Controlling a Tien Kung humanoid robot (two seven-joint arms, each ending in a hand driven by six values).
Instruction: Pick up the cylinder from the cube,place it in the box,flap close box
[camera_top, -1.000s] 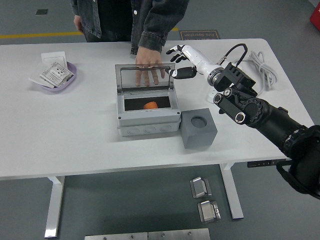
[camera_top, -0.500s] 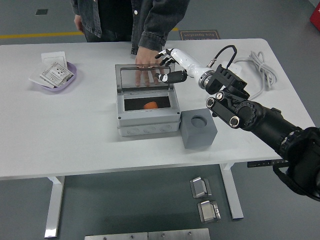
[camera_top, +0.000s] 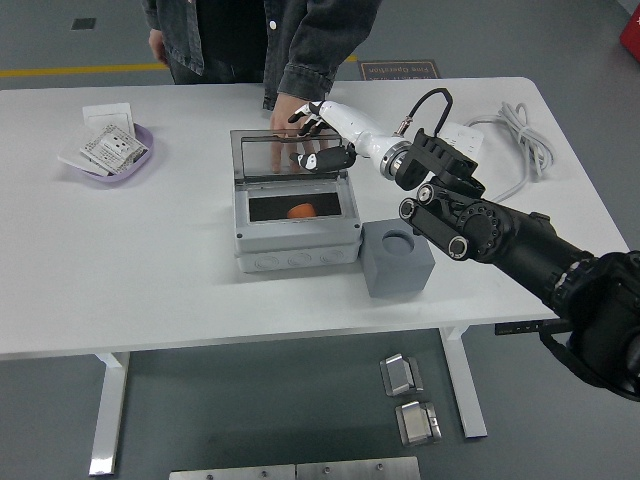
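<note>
Right white robot hand (camera_top: 322, 135), fingers spread, empty, over clear hinged lid (camera_top: 290, 155) of grey plastic box (camera_top: 297, 238); orange cylinder (camera_top: 301, 211) inside.

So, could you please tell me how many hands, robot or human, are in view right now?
3: the robot's right hand over the box lid; a person's hand behind that lid; the person's other hand at the top edge, left.

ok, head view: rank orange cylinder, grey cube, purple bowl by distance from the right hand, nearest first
Right hand is over the box's open lid.
1. Orange cylinder: inside the box, just toward the near edge.
2. Grey cube: right of the box, nearer the table's front.
3. Purple bowl: far left.
</note>
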